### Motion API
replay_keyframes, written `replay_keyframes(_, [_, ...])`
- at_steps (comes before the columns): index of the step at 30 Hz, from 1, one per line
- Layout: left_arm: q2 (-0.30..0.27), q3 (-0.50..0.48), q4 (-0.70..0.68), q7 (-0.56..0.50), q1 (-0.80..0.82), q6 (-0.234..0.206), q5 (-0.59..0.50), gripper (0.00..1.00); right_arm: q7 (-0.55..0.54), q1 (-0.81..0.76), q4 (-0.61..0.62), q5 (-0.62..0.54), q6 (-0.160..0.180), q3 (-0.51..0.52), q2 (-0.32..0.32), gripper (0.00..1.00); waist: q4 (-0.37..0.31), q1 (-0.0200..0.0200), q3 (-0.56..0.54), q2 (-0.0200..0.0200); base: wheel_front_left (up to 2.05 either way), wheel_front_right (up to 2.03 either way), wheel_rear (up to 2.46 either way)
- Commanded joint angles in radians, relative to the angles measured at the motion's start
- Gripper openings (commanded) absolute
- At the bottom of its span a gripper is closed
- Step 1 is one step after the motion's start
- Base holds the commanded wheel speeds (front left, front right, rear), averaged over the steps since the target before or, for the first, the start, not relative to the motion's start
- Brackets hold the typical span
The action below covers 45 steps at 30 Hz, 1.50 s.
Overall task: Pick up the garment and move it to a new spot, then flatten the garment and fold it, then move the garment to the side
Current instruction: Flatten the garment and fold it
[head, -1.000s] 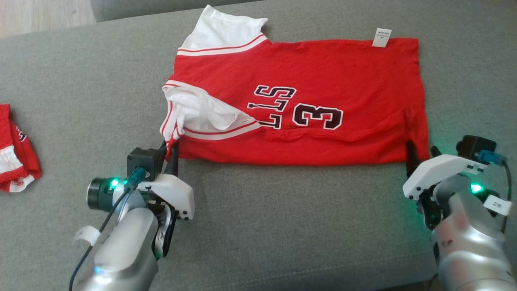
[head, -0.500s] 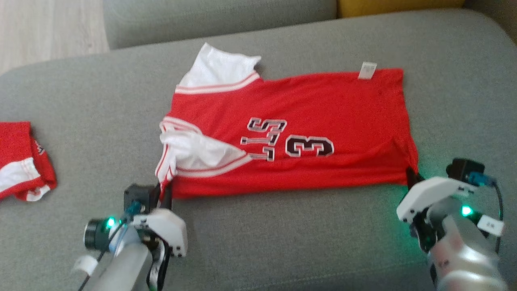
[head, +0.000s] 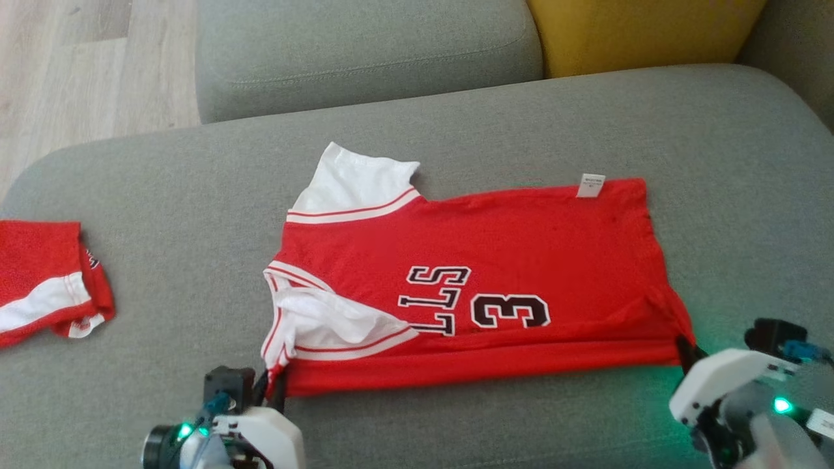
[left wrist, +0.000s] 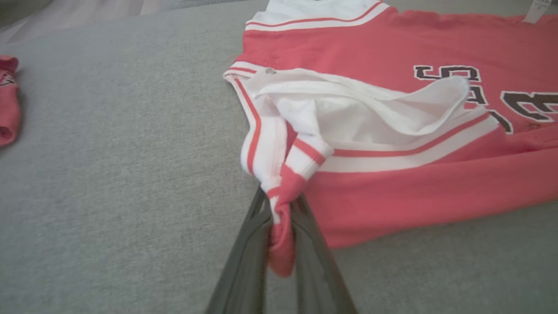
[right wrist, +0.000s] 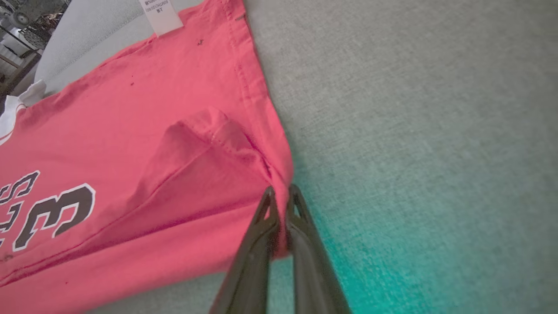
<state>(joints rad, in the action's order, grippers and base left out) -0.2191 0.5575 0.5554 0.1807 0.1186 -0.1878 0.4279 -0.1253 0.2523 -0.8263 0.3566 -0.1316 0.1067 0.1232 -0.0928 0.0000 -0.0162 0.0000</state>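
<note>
The garment [head: 495,260] is a red jersey with white trim, black lettering and a "3", spread sideways on the grey sofa seat [head: 163,195]. My left gripper [head: 273,381] is shut on its near-left corner by the white armhole; the left wrist view shows red-and-white cloth pinched in the left gripper [left wrist: 281,205]. My right gripper [head: 684,345] is shut on the near-right hem corner, and the right wrist view shows the right gripper [right wrist: 281,192] clamped on the garment [right wrist: 130,144], bunching it into a small ridge.
A second red and white garment [head: 45,286] lies folded at the seat's left edge. A grey back cushion [head: 365,52] and a yellow cushion [head: 638,32] stand behind. Wooden floor [head: 85,65] shows at the far left.
My right gripper has closed on the jersey's hem corner. The camera has tilted up, so the whole scene sits lower in view and the back cushions show. The left grip is unchanged.
</note>
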Motion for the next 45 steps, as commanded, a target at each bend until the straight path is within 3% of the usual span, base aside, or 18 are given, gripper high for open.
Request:
replay_keyframes(1, [-0.039, -0.039, -0.044, -0.011, 0.019, -0.006, 0.016, 0.0, -0.016, -0.01, 0.067, 0.007, 0.001, -0.002, 0.041, 0.0, -0.001, 0.0, 0.0, 0.0, 0.0, 0.0, 0.0])
replay_keyframes(5, [-0.048, -0.033, -0.092, -0.049, -0.006, -0.011, 0.026, 0.0, -0.08, -0.067, 0.174, 0.002, 0.001, 0.021, 0.036, 0.0, -0.009, 0.0, -0.001, 0.0, 0.0, 0.0, 0.0])
replay_keyframes(7, [-0.05, -0.033, -0.107, -0.062, -0.014, -0.018, 0.03, 0.0, -0.104, -0.088, 0.221, -0.007, 0.001, 0.042, 0.027, 1.0, -0.013, 0.0, -0.001, 0.0, 0.0, 0.0, 0.0])
replay_keyframes(8, [-0.05, -0.035, -0.114, -0.065, -0.016, -0.023, 0.034, 0.07, -0.109, -0.095, 0.246, -0.007, 0.001, 0.062, 0.017, 1.0, -0.015, 0.0, -0.001, 0.0, 0.0, 0.0, 0.0])
replay_keyframes(9, [-0.049, -0.037, -0.122, -0.067, -0.018, -0.028, 0.035, 0.39, -0.115, -0.1, 0.271, -0.009, 0.001, 0.077, 0.006, 1.0, -0.016, 0.0, 0.0, 0.0, 0.0, 0.0, 0.0])
replay_keyframes(10, [-0.048, -0.04, -0.128, -0.066, -0.018, -0.033, 0.037, 0.6, -0.12, -0.106, 0.296, -0.013, 0.001, 0.086, -0.002, 1.0, -0.018, 0.0, 0.0, 0.0, 0.0, 0.0, 0.0])
replay_keyframes(11, [-0.047, -0.043, -0.135, -0.064, -0.018, -0.037, 0.04, 1.0, -0.122, -0.112, 0.323, -0.02, 0.001, 0.092, -0.008, 1.0, -0.019, 0.0, 0.0, 0.0, 0.0, 0.0, 0.0])
replay_keyframes(18, [-0.032, -0.099, -0.188, 0.029, 0.001, -0.074, 0.052, 1.0, -0.055, -0.132, 0.476, -0.074, 0.001, 0.118, -0.031, 1.0, -0.023, 0.0, 0.007, 0.0, 0.0, 0.0, 0.0])
replay_keyframes(22, [-0.004, -0.156, -0.213, 0.069, 0.0, -0.061, 0.088, 1.0, -0.001, -0.134, 0.536, -0.041, 0.001, 0.094, -0.05, 1.0, -0.036, 0.0, 0.016, 0.0, 0.0, 0.0, 0.0])
replay_keyframes(30, [-0.011, -0.2, -0.252, 0.081, 0.103, -0.027, 0.009, 1.0, 0.088, -0.095, 0.602, -0.02, 0.001, 0.002, -0.042, 1.0, -0.075, 0.0, 0.102, 0.0, 0.0, 0.0, 0.0])
replay_keyframes(36, [-0.051, -0.169, -0.185, 0.038, 0.313, 0.047, -0.039, 1.0, 0.112, 0.013, 0.604, -0.027, 0.001, -0.063, -0.035, 1.0, -0.13, 0.0, 0.214, 0.0, 0.0, 0.0, 0.0])
replay_keyframes(45, [-0.186, -0.111, 0.011, -0.22, 0.694, 0.24, -0.076, 1.0, 0.122, 0.194, 0.557, -0.028, 0.001, -0.163, -0.029, 1.0, -0.23, 0.0, 0.356, 0.0, 0.0, 0.0, 0.0])
